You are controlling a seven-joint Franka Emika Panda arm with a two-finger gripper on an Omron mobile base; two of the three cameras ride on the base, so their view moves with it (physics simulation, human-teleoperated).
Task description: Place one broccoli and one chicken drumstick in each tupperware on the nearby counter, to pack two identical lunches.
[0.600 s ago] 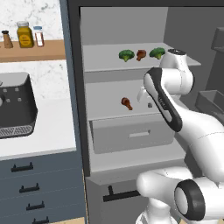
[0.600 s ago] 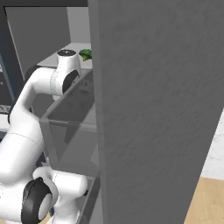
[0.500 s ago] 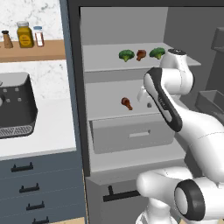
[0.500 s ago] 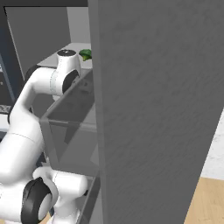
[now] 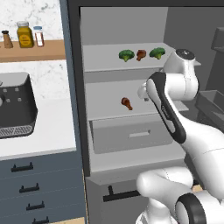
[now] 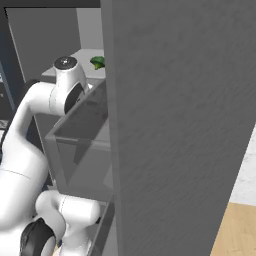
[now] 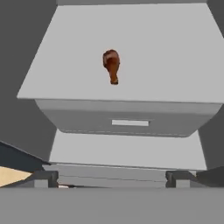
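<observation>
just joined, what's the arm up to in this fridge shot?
The arm is reaching into the open fridge with its gripper open and empty, looking down at one chicken drumstick on the middle shelf above the drawer. On the top shelf a second drumstick lies between two broccoli florets. Nothing is picked up yet.

The white arm reaches forward, elbow bent, its claw (image 7: 111, 178) spread wide and empty.
</observation>
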